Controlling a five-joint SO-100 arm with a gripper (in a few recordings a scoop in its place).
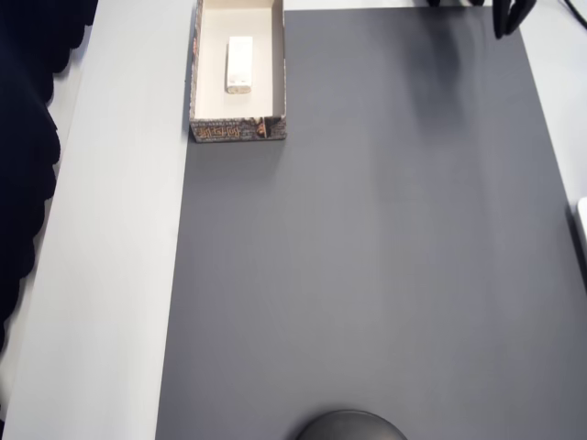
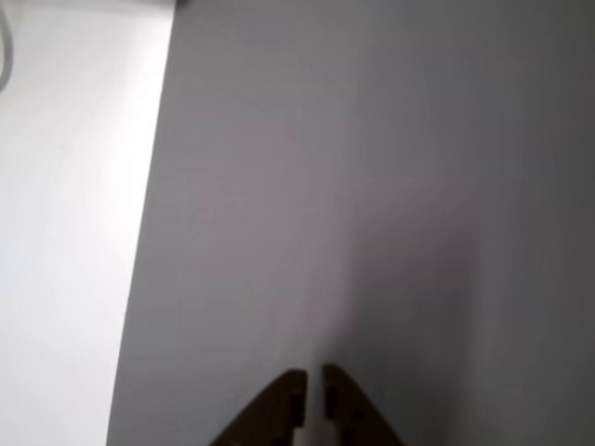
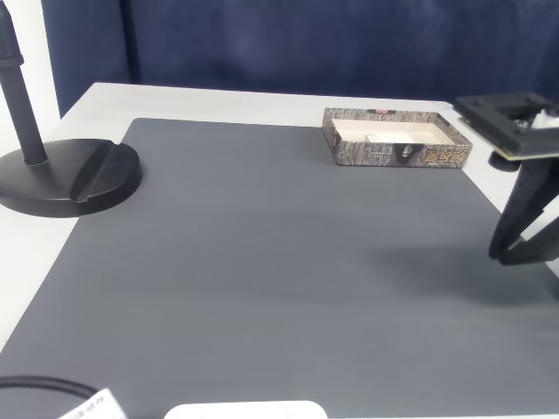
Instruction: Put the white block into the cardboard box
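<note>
The white block is seen lying flat inside the cardboard box, roughly at the middle of its floor, lengthwise along the box; in the fixed view only a pale sliver of it shows above the printed wall. The task is judged as good as done.

The gripper is held well apart from the box, over bare mat, its jaws drawn nearly together with only a thin slit between them and nothing held.

Little is left to go wrong — the chief risk is judged to be a careless sweep of the arm on its way home, by which the light, shallow box could be nudged or tipped.

The bench is pale and smooth, covered largely by a dark grey mat. A round black stand base sits at the mat's edge, and a dark blue curtain closes the room behind.
</note>
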